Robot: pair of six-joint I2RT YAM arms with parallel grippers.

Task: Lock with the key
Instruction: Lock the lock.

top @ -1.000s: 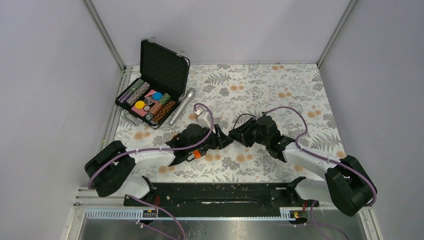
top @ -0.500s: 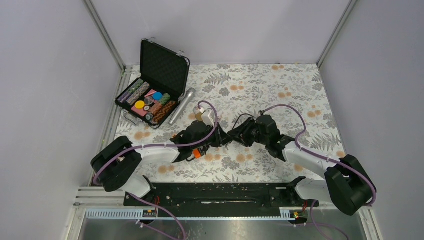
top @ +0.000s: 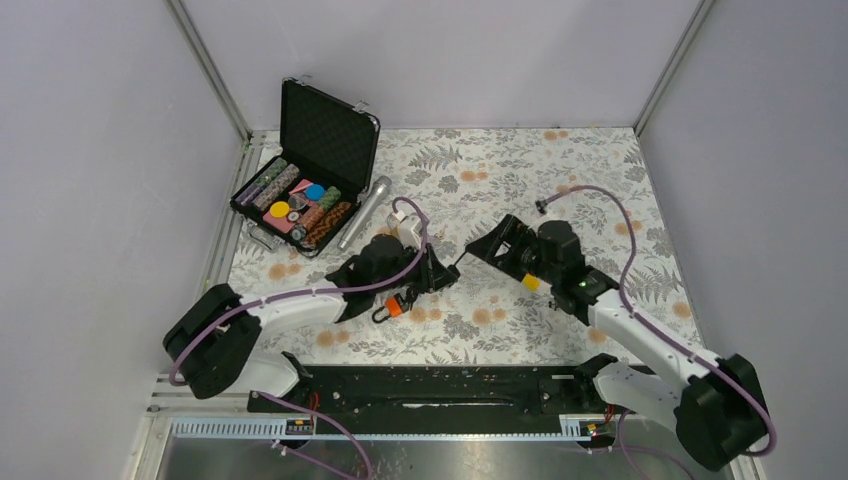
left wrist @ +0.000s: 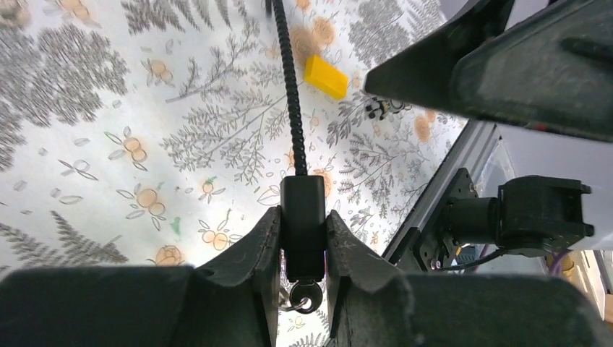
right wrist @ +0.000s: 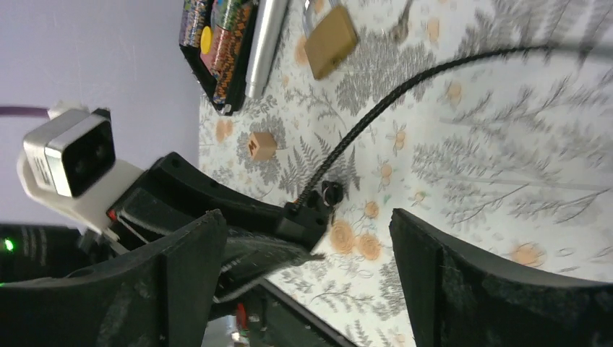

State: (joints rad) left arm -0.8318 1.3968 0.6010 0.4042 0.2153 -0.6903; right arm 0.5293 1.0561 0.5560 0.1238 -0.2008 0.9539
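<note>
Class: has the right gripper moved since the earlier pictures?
Yes. The right gripper has risen a little higher above the table.

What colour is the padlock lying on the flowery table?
The padlock is brassy gold. It shows best in the right wrist view.

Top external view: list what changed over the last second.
The left claw closed on the barrel of the black cable lock, whose key hangs below. The right claw opened, releasing the lock, and rose a little. The chip case and the microphone stayed put.
</note>
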